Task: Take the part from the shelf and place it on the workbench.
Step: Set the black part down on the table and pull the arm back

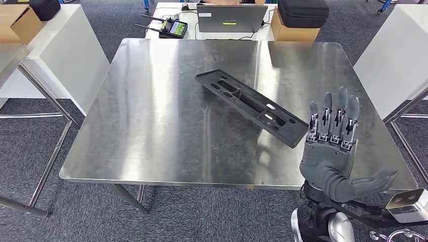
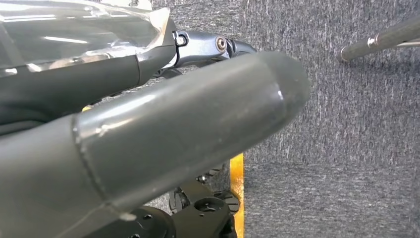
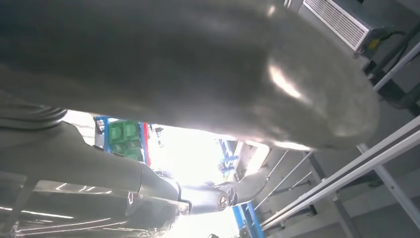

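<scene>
Steel workbench (image 1: 151,126) with black part (image 1: 251,107), laptop (image 1: 231,18) beyond, right hand (image 1: 333,146) fingers (image 1: 330,118) spread, empty.

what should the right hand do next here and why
Probably draw the right hand back toward the body and lower it. The black part already lies flat on the steel workbench, apart from the hand, whose fingers are spread and hold nothing, so the placing looks done.

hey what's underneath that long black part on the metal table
The black part lies flat on the steel workbench, on bare metal with only its own reflection around it. Whatever sits directly beneath it is covered. The right hand, raised with fingers spread, is beside its near end, holding nothing.
</scene>
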